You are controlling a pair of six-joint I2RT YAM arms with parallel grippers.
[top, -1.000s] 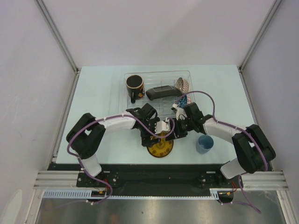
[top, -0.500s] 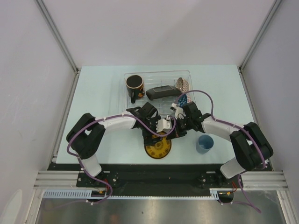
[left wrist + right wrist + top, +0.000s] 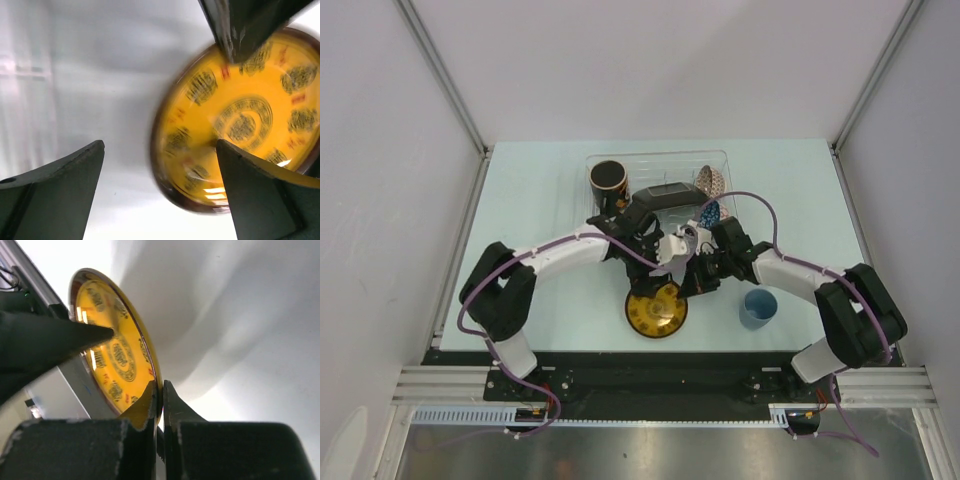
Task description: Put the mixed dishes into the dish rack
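**Item: yellow-brown saucer (image 3: 117, 355), awaiting loading**

- **Location.** It is pinched at its rim between the fingers of the right gripper (image 3: 159, 390). The rest of the disc stands out beyond the fingertips, with its patterned face toward the left side of that view. From above it sits on the near side of the dish rack (image 3: 655, 162), clear of the rack's low wall.
- **Right jaws.** Closed to a narrow slit on the saucer's edge, with only the lip inside the grip.
- **Left jaws.** The left gripper (image 3: 160, 145) is spread wide and grips nothing. The saucer lies beyond and to the outer side of one finger (this view is motion-blurred, so contact cannot be judged).
- **Already in the rack.** Red-inside dark cup (image 3: 608, 178), black square floral plate (image 3: 665, 194), beige patterned bowl (image 3: 712, 180), blue patterned bowl (image 3: 710, 213).
- **Not in the rack.** Light blue cup (image 3: 757, 307), standing beside the right arm.

**Hazards, as judged:**

1. An edge pinch on a glazed rim gives little purchase, so the disc may pivot or slide out during a swing toward the rack.
2. The two grippers are close together above the saucer, so a small misstep by the open left fingers could knock it loose.
3. The remaining rack space is crowded, and a low carry risks clipping the wall or the blue patterned bowl.
4. The light blue cup sits within the right arm's sweep.
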